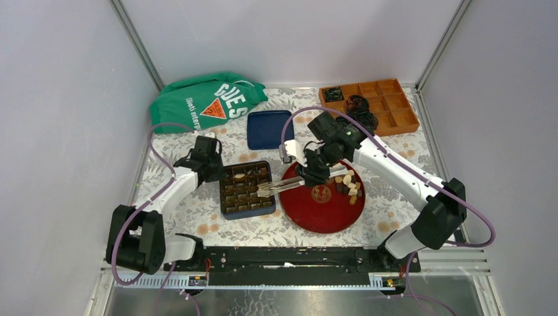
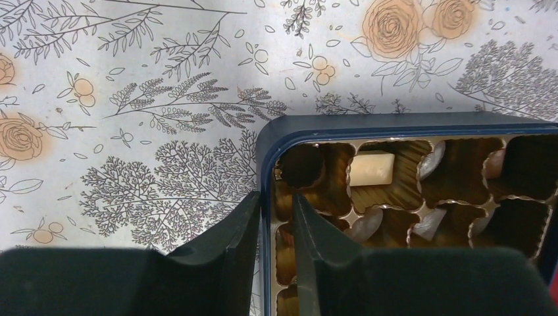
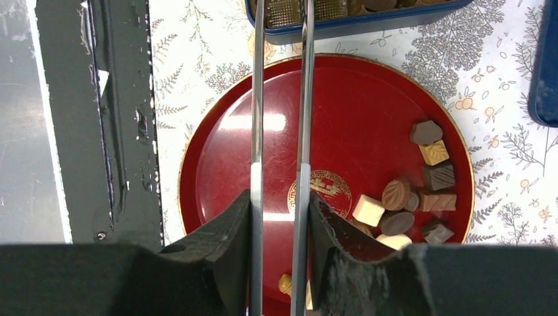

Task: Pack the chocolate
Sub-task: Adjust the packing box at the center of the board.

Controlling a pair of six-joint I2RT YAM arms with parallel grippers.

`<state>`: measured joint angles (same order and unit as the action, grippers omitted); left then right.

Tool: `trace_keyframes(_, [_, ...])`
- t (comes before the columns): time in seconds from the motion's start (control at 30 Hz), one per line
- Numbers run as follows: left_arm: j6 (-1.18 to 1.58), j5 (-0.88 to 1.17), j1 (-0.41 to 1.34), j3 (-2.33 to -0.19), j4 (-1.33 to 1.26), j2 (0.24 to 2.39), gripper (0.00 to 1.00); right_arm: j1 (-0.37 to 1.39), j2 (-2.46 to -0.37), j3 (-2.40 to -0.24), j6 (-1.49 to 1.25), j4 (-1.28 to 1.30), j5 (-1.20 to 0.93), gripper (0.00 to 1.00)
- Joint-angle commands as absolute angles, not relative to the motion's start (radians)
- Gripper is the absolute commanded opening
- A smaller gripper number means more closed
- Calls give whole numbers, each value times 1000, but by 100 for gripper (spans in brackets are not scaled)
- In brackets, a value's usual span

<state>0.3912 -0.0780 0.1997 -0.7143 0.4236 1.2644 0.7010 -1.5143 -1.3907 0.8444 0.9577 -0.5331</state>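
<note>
Small, light, stiff but slippery chocolate pieces (image 3: 437, 176) lie loose on red plate (image 3: 329, 105), a few in tin (image 2: 395, 124) cells; best nipped gently across flat sides; right gripper (image 3: 279, 201) pinches tongs (image 3: 258, 99), left gripper (image 2: 275, 204) straddles tin wall, clamp unclear.

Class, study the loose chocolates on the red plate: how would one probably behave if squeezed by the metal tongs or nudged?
The chocolates look small, so probably light and easily pushed across the glossy red plate. Rounded ones may roll; blocky ones should sit steady. Thin smooth tongs could let one slip or mark it.
</note>
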Motion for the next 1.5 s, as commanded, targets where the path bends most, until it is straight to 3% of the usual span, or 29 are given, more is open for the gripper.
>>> trace_keyframes(0.0, [393, -62, 192, -753, 441, 1296, 30, 725, -1516, -1425, 845, 925, -534, 0])
trace_keyframes(0.3, [393, -64, 190, -785, 453, 1359, 25, 741, -1513, -1410, 841, 920, -537, 0])
trace_keyframes(0.53, [398, -55, 192, -800, 464, 1372, 0, 750, -1500, -1416, 839, 925, -486, 0])
trace_keyframes(1.03, [373, -180, 292, -712, 305, 985, 0, 750, -1333, -1488, 856, 996, -435, 0])
trace_keyframes(1.47, [369, -187, 300, -719, 328, 1014, 0, 804, -1415, -1462, 839, 940, -306, 1])
